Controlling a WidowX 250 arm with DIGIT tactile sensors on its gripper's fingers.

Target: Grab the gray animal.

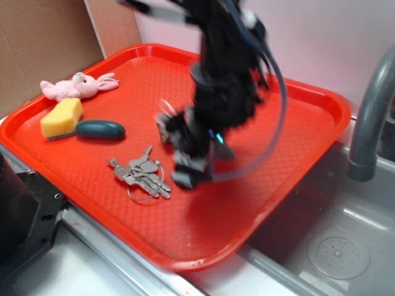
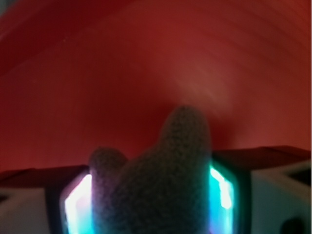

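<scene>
two lit fingers (image 2: 78,204) of the end effector (image 2: 151,200) clamp the gray animal (image 2: 156,185).

Bright outside, dim and soft at the wrist.
I see the arm (image 1: 216,92) motion-smeared over the evenly lit red tray (image 1: 296,154), a soft shadow beneath; my wrist view is dark, defocused, with cyan-white glare beside the gray animal (image 2: 151,180).

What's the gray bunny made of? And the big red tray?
The gray bunny, squeezed in the gripper, looks like soft plush: its surface is fuzzy and matte. The red tray looks like hard plastic, with a fine bumpy grid pattern and a smooth, raised rim.
</scene>
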